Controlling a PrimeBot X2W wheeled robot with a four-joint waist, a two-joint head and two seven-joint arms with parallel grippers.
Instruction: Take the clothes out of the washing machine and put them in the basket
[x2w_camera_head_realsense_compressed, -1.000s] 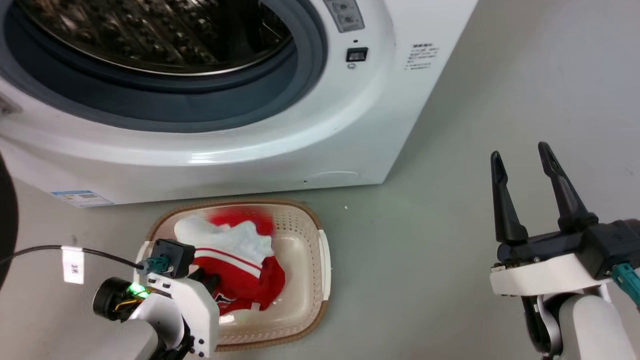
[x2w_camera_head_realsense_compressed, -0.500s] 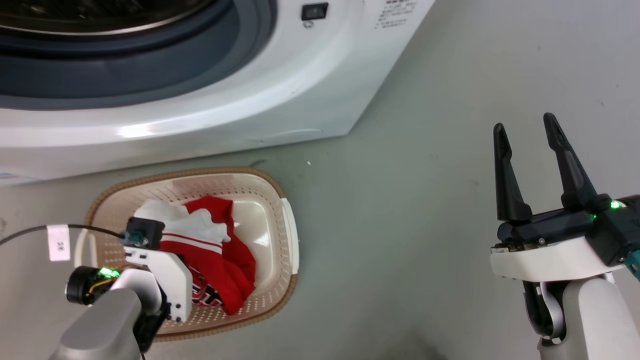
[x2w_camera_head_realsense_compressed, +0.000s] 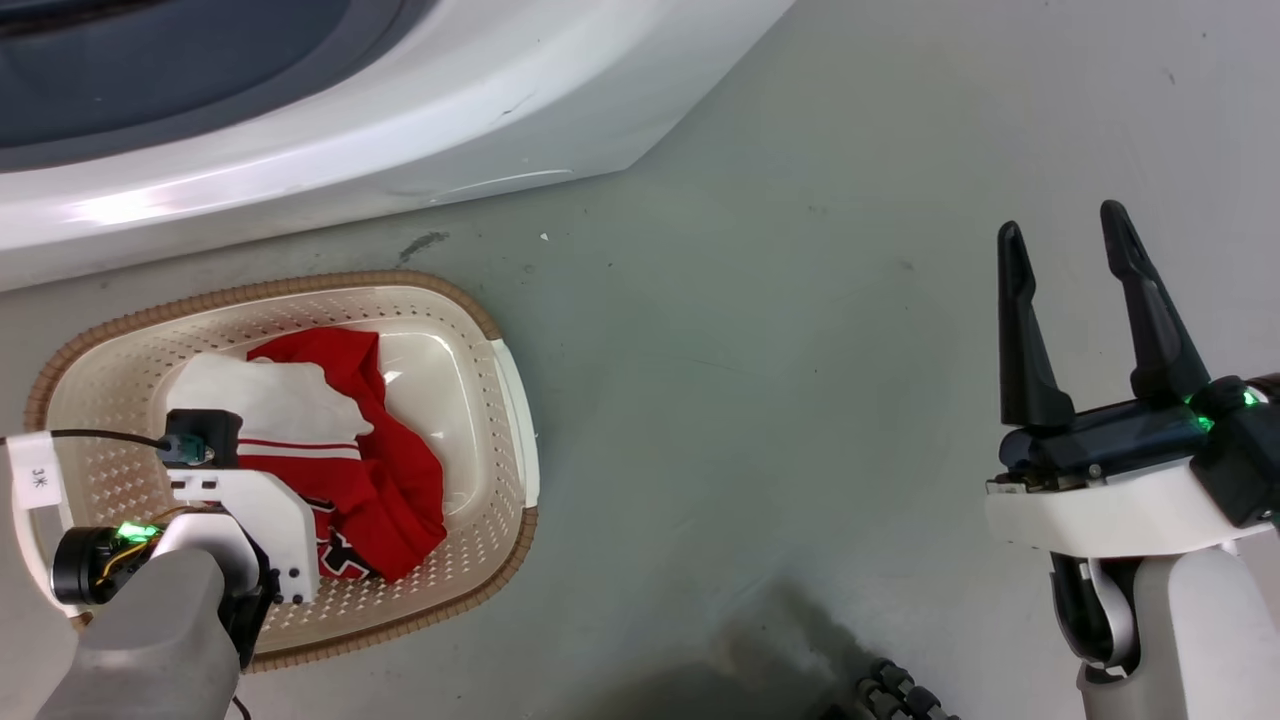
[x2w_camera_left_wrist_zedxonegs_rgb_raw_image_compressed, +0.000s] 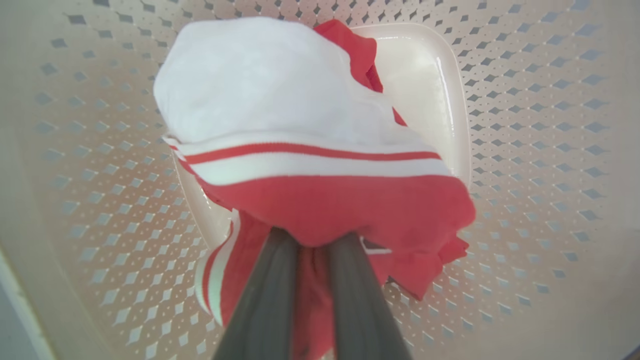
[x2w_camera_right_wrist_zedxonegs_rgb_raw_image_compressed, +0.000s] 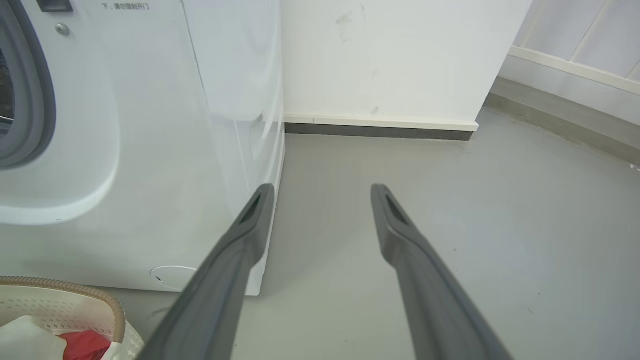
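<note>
Grey floor (x2w_camera_head_realsense_compressed: 760, 330) runs to a white wall (x2w_camera_right_wrist_zedxonegs_rgb_raw_image_compressed: 380, 60) beside the washing machine (x2w_camera_head_realsense_compressed: 300, 170). The basket (x2w_camera_head_realsense_compressed: 110, 480) stands before it, long axis along the machine's front. The clothes (x2w_camera_head_realsense_compressed: 390, 490) lie inside, white end toward the machine. My left pincer (x2w_camera_left_wrist_zedxonegs_rgb_raw_image_compressed: 310, 250) is clenched on them, and my right pincer (x2w_camera_head_realsense_compressed: 1062, 225) is spread above the floor.

The grey floor (x2w_camera_head_realsense_compressed: 760, 380) carries a small dark smudge (x2w_camera_head_realsense_compressed: 425, 243) at far left. Beyond stands a white wall (x2w_camera_right_wrist_zedxonegs_rgb_raw_image_compressed: 390, 60) with a dark skirting strip (x2w_camera_right_wrist_zedxonegs_rgb_raw_image_compressed: 375, 131).
</note>
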